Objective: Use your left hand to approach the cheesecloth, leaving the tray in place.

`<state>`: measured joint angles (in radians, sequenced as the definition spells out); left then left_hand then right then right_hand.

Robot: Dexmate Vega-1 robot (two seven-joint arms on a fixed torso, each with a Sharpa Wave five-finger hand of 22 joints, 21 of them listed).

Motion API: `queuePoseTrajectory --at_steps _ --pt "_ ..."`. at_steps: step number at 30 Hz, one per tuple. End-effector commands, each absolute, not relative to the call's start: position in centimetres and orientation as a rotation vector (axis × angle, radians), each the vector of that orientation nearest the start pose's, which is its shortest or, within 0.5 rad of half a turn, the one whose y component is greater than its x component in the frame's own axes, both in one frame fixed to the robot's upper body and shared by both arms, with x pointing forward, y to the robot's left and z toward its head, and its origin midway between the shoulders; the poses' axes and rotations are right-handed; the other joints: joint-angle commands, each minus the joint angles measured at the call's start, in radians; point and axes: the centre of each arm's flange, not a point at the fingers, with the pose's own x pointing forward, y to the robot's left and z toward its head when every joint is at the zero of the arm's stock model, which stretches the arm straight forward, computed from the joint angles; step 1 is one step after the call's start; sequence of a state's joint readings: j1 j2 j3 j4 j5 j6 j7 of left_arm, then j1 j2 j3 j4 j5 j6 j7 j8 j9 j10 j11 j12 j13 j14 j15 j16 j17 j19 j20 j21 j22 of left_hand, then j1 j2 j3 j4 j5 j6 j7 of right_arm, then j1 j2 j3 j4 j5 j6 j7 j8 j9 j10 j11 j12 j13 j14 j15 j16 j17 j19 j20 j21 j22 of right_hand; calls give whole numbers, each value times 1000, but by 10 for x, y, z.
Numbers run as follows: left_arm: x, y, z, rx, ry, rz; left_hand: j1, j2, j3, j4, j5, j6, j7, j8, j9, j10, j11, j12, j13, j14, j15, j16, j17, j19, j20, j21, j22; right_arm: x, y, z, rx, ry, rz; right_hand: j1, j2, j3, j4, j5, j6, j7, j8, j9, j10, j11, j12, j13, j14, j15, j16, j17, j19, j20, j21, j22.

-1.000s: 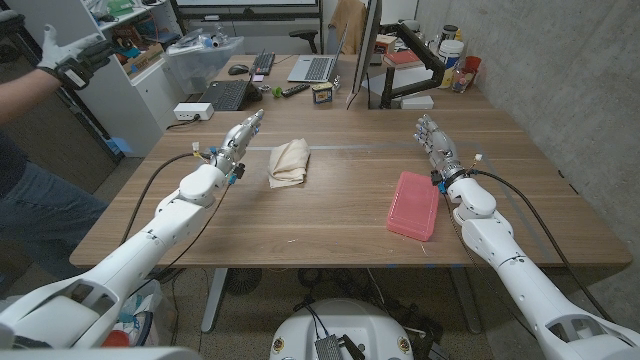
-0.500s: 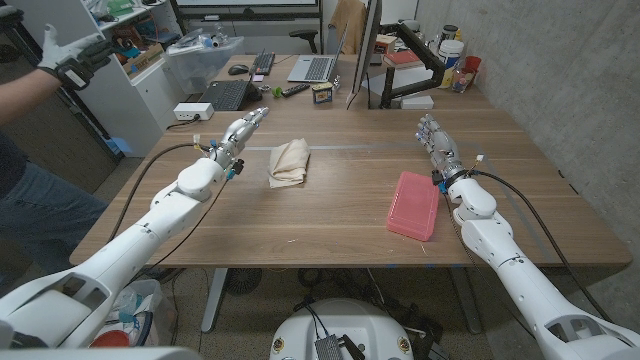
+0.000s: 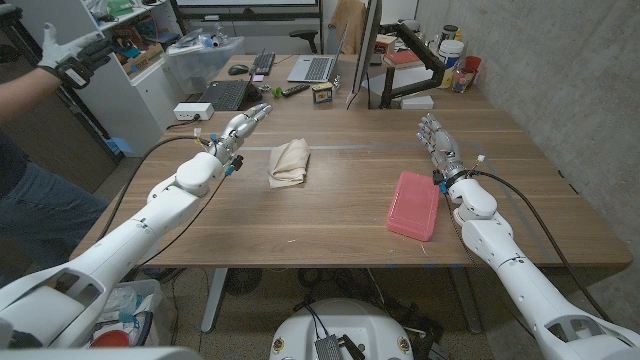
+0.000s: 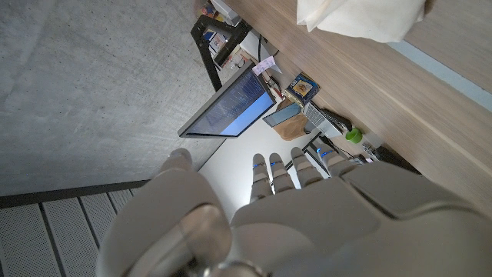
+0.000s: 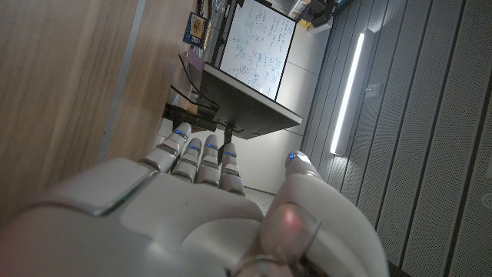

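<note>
Cloth (image 3: 290, 161) lies crumpled on table (image 3: 330, 215), left of centre, just beside left hand (image 3: 241, 129) towards the middle; corner of it also in wrist view (image 4: 361, 17). Left hand empty, fingers straight & close together, above the wood. Right hand (image 3: 435, 140) waits beside tray (image 3: 413, 204), fingers extended, holding nothing. Judgement: swing left hand inward & down onto cloth, slow, fingers opening a bit. Tray sits well apart on right, so low risk; keep right arm parked.

Even, bright indoor light, soft shadows, sharp head view with wide-angle bending; wrist views blur up close.
</note>
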<state>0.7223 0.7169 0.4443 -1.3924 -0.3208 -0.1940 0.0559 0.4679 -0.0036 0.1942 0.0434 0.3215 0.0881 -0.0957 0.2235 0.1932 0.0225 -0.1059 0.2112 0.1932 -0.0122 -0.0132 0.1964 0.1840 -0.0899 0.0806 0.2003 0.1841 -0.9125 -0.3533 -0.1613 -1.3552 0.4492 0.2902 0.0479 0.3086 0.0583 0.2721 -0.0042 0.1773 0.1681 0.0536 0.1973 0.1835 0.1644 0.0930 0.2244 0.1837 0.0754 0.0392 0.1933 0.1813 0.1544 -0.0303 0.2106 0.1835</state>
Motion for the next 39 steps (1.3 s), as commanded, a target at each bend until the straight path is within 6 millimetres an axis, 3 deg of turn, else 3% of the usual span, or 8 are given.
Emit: queuePoseTrajectory --at_steps 1,21,39 --pt "635 320 58 553 -667 -85 17 0 1 -10 -2 23 -5 10 2 14 -5 7 5 11 -1 5 4 -1 12 6 5 640 -294 -14 53 -693 131 5 10 -2 -6 0 10 -7 4 5 12 -5 3 3 10 -4 4 3 5 9 -1 4" --pt "647 314 73 686 -624 -104 28 2 2 -15 -8 28 6 8 3 23 -1 9 6 20 0 6 6 0 16 8 6 643 -296 -9 51 -706 127 5 11 -4 -9 1 14 -8 3 5 15 -8 2 2 10 -6 2 3 4 10 -2 5" --pt "660 299 84 754 -592 -142 37 4 2 -19 -11 30 -1 6 3 22 -11 7 6 28 10 8 8 -3 18 9 7 644 -302 -5 63 -721 116 3 12 -7 -10 1 16 -10 3 5 16 -5 0 2 12 -5 0 3 3 12 -2 5"
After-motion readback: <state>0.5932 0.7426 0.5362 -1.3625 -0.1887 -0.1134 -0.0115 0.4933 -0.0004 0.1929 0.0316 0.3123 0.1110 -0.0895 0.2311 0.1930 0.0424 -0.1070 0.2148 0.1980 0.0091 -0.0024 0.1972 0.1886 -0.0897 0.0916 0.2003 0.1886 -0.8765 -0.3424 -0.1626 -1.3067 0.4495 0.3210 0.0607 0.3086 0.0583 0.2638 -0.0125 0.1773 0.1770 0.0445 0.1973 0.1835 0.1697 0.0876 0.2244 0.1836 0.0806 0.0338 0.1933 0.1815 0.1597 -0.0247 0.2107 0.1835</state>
